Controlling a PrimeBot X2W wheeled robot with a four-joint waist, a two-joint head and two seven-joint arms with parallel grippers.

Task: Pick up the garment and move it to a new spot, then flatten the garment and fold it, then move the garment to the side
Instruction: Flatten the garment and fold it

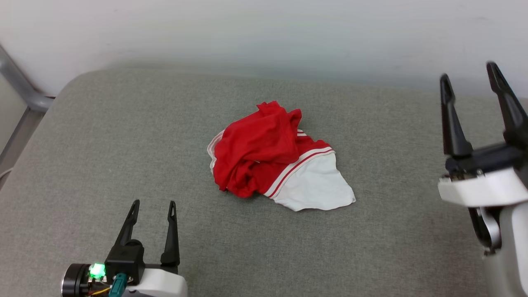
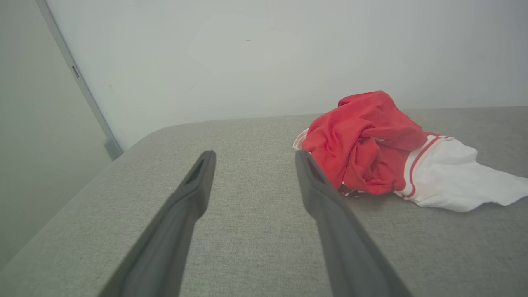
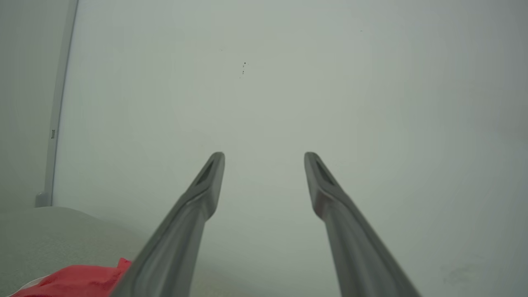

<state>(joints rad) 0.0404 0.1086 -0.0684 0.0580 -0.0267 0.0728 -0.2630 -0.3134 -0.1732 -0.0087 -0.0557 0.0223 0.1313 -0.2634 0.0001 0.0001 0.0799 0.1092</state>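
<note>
Two pincers, both with their long dark fingers spread apart and gripping nothing, hang near a crumpled garment [image 1: 264, 161] that lies near the middle of a grey fabric-covered counter [image 1: 123, 123]. The garment is a bunched heap of red cloth, with a white sleeve [image 1: 317, 181] spilling flat from its near right side and a band of red-and-white striped trim [image 1: 297, 167] where red meets white. A sliver of white edging peeks out at the heap's left side. No print is visible on the folds that show. In the head view the left pincer [image 1: 154, 203] sits at the lower left, low over the counter, near the garment and to its left, not touching it. From the left wrist view, the heap rises just beyond and to the right of that pincer's right finger. The right pincer [image 1: 468, 70] stands at the far right, raised above the counter and well apart from the garment. Its own wrist view looks mostly at a plain pale wall [image 3: 330, 82], with a corner of red cloth at the lower left. A grey metal rail [image 1: 20, 86] runs beside the counter's far left corner.
</note>
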